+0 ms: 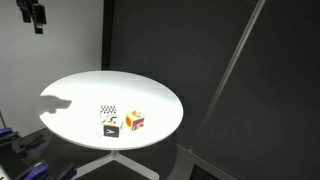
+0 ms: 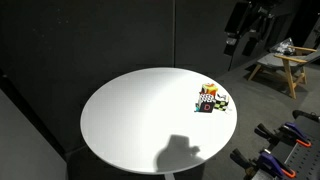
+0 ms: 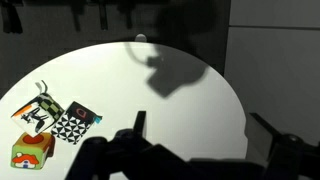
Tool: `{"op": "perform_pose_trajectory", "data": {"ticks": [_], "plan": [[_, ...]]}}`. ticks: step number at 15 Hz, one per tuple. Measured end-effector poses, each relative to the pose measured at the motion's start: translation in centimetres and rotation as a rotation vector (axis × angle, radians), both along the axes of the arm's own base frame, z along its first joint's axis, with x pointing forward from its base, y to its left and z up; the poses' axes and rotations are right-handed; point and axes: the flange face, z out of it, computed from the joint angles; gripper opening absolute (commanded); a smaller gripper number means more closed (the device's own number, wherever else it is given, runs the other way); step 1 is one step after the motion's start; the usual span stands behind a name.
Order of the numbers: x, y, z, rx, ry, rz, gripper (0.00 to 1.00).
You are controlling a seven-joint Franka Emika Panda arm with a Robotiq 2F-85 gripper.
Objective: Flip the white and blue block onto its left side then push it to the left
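The white and blue block point(image 1: 109, 111) sits on the round white table point(image 1: 75, 95) with its checkered white face up. It also shows in an exterior view point(image 2: 207, 99) and at the left of the wrist view point(image 3: 75, 123). It stands in a tight cluster with two other cubes. My gripper point(image 3: 205, 135) is open and empty, high above the table and well away from the block. It shows near the top edge in both exterior views point(image 1: 37, 15) point(image 2: 243, 35).
A black cube with a white mark point(image 1: 110, 127) point(image 3: 40, 110) and an orange, yellow and red cube point(image 1: 134, 121) point(image 3: 30, 152) touch or nearly touch the block. Dark curtains surround the table. A wooden chair point(image 2: 280, 62) stands beyond.
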Motion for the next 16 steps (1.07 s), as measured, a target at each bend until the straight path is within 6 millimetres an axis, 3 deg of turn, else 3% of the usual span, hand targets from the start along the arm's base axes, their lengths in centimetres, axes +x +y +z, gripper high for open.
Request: {"op": "perform_pose_trajectory", "data": {"ticks": [10,16], "plan": [[0.0,-0.1,-0.2,-0.006,0.001,-0.001,1.00],[1.9,-2.7,-2.4,-0.095,-0.050,-0.042,1.00]]}}
